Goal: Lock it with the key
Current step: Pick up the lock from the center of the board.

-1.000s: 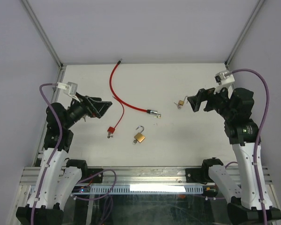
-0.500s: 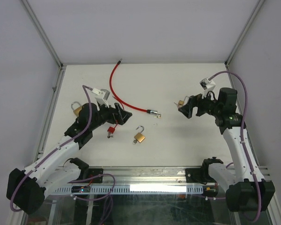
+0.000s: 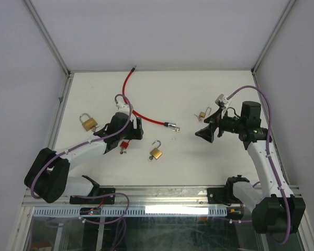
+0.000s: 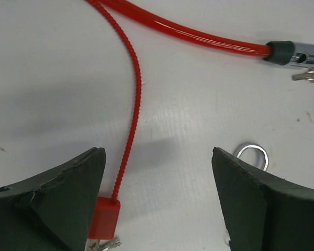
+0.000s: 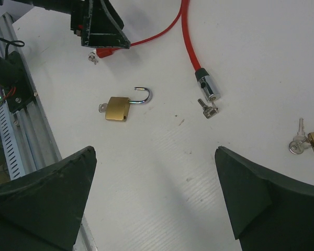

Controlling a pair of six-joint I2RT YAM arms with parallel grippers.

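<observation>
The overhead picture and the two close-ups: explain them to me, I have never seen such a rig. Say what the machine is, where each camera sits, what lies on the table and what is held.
The machine is two robot arms bolted side by side at the near edge of a white table. The wide picture comes from a fixed camera above and behind them. Each close-up comes from a camera on one wrist, and the dark wedges at its bottom are that arm's own fingers.

On the table lie a red cable lock, a small red lock on a thin red cord, an open brass padlock, a second brass padlock at the left and a small brass padlock with keys at the right.

The left gripper and the right gripper both stand open and hold nothing.
</observation>
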